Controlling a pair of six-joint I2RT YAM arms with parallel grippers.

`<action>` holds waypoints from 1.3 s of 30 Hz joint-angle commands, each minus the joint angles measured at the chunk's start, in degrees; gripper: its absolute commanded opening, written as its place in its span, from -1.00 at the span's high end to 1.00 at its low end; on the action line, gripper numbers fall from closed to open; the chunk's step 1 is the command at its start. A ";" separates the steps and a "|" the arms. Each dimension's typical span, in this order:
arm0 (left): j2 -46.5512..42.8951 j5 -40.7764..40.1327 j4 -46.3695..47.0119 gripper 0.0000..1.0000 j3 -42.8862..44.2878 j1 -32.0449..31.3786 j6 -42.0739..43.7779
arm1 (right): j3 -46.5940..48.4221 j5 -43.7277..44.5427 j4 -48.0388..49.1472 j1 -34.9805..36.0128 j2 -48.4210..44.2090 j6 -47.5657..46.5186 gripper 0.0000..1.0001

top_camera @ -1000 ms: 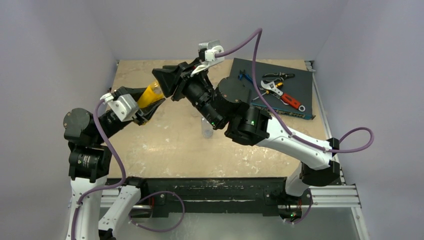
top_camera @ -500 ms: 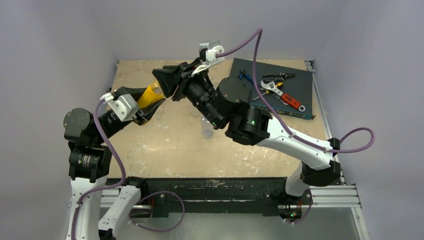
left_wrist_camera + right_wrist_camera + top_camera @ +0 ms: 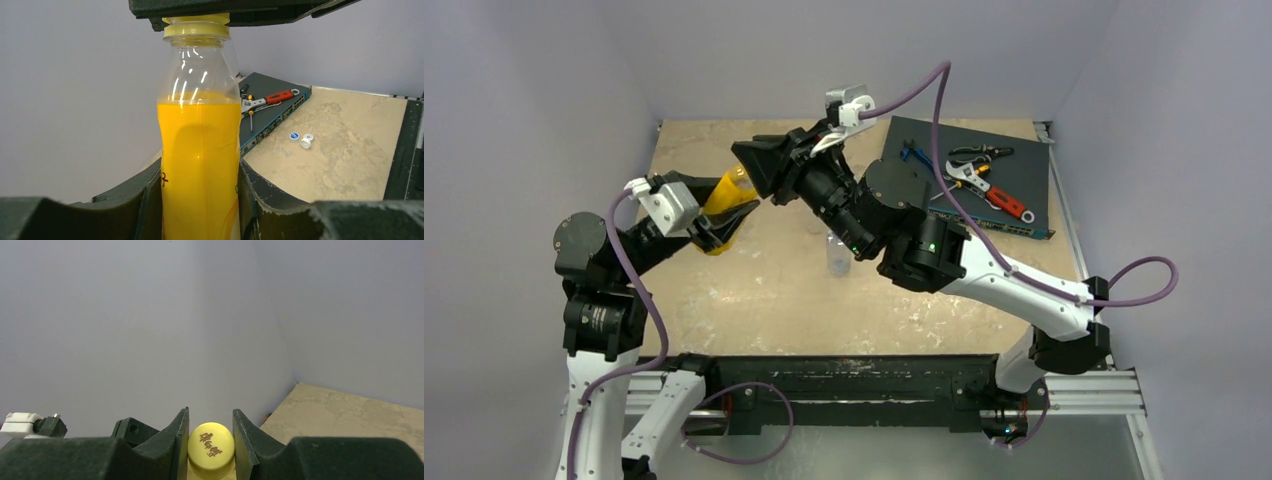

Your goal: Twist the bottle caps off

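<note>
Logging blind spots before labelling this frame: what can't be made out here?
Yellow cap: left wrist view, top hidden by the right gripper; how far unscrewed, unclear.
Orange bottle: left wrist view, base cut off by the bottom edge.
Clear bottle: top view, upper part behind the right arm; capped or not, unclear.

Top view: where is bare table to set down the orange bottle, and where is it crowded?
Free: the near strip of table between the clear bottle and the black rail; also the far-left corner. Crowded: the switch with tools, far right, and the middle under the right arm.
</note>
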 commanded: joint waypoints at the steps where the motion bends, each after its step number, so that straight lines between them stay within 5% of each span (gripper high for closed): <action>1: 1.53 2.78 4.29 1.00 2.19 0.26 -8.13 | -2.65 -2.83 3.30 0.27 -3.74 -0.90 1.00; 9: 3.76 12.11 11.95 1.00 4.64 0.24 -24.23 | -11.91 -18.28 12.61 -3.18 -11.46 -4.08 1.00; 14: 6.09 16.98 19.35 1.00 5.25 0.24 -38.20 | -23.72 -42.47 26.06 -9.96 -19.29 -2.93 1.00; 20: 5.79 19.48 28.76 1.00 3.78 0.25 -47.72 | -23.12 -64.48 26.18 -15.15 -19.67 -1.18 1.00; 30: 5.20 21.66 36.61 1.00 2.47 0.20 -54.91 | -22.38 -72.25 38.25 -16.71 -15.46 5.96 1.00; 35: 4.68 22.03 33.47 1.00 3.05 0.26 -50.92 | -19.82 -68.24 37.11 -16.71 -13.37 9.28 0.05; 39: 3.19 18.75 19.31 1.00 5.00 0.21 -35.50 | -20.29 -55.28 31.45 -16.58 -15.63 6.60 -0.70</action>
